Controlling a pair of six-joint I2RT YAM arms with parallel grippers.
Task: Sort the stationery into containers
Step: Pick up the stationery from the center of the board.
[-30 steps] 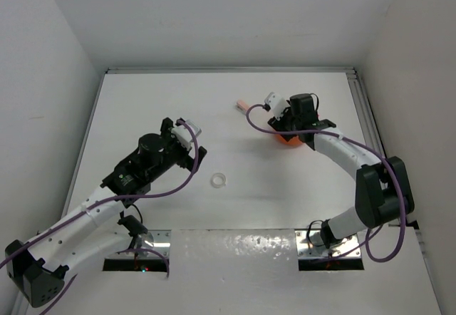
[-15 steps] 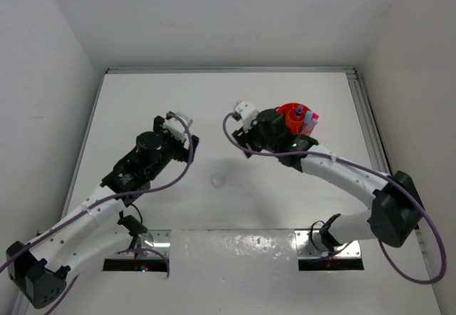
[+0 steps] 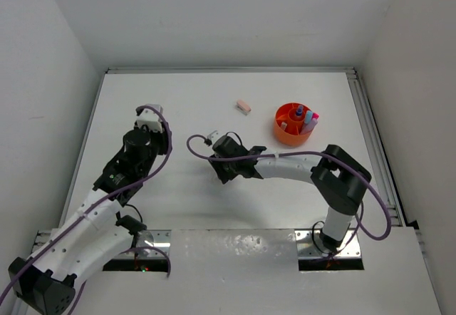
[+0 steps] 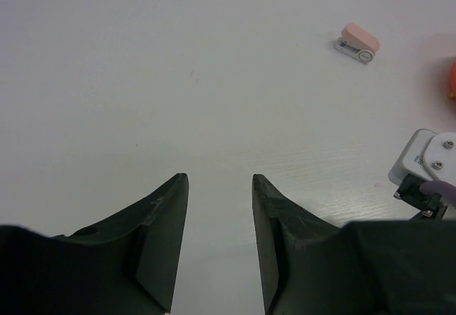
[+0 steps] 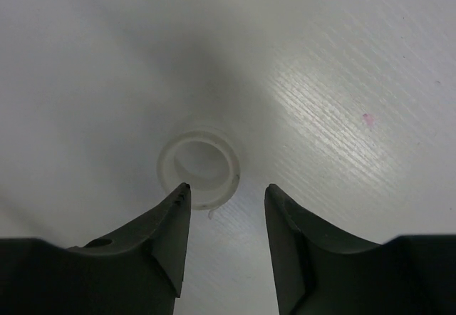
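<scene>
A clear tape ring [image 5: 199, 169] lies flat on the white table, just ahead of my right gripper [image 5: 226, 189]. That gripper is open, with its left fingertip [image 5: 179, 199] over the ring's near rim and nothing between the fingers. From above, my right gripper [image 3: 222, 169] hides the ring. The round orange tub [image 3: 285, 135] stands at the back right with a blue-capped bottle [image 3: 299, 110] and a pink marker [image 3: 311, 120] upright inside. A pink stapler lies left of the tub. My left gripper [image 4: 219, 177] is open and empty above bare table.
The left wrist view also shows the pink stapler far ahead, a sliver of the orange tub [image 4: 453, 80] and the right arm's white camera housing [image 4: 427, 159] at the right edge. White walls enclose the table, with a metal rail [image 3: 367, 126] along its right side.
The right arm has swung left from the orange tub to hover over the tape ring. The left arm has drawn back to the left, away from the ring, and its jaws have narrowed.
</scene>
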